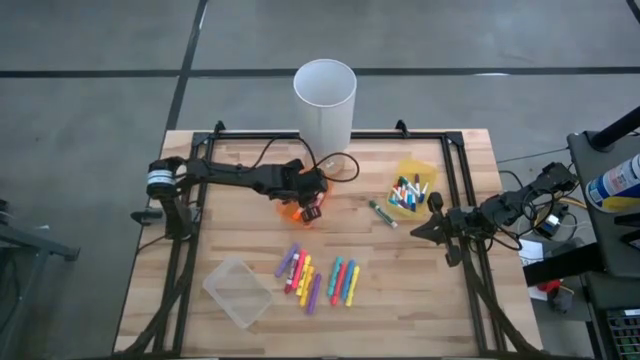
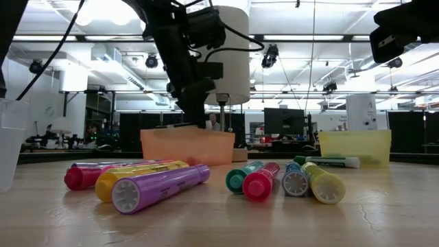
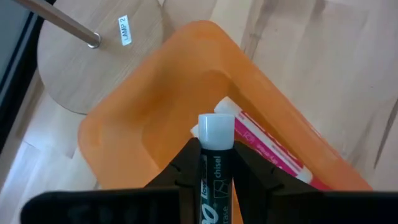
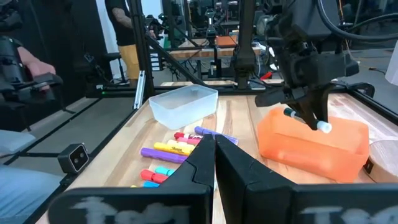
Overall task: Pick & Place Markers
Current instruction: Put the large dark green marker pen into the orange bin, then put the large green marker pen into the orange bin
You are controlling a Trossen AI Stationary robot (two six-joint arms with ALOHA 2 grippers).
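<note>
My left gripper (image 1: 312, 204) hangs over the orange bin (image 1: 290, 212), shut on a dark-barrelled marker (image 4: 309, 119) with a white end. A pink marker (image 3: 273, 152) lies inside the bin (image 3: 149, 118). Several coloured markers (image 1: 320, 280) lie side by side on the wood near the table's front. My right gripper (image 4: 214, 149) waits shut at the table's right side (image 1: 422, 230), holding nothing. My left gripper pinches the marker's dark barrel (image 3: 210, 177) between its two fingers. The fingers slant down from the table's left and the marker lies across them. Its white end (image 3: 216, 129) sticks out past the fingertips, pointing toward the table's far side. The marker is clear of the bin and table.
A yellow bin (image 1: 412, 185) with several markers stands at the right. A green marker (image 1: 381, 213) lies beside it. A clear bin (image 1: 238, 290) sits at the front left, a tall white cylinder (image 1: 325, 100) at the far edge. A round wooden disc (image 3: 99, 56) lies beside the orange bin.
</note>
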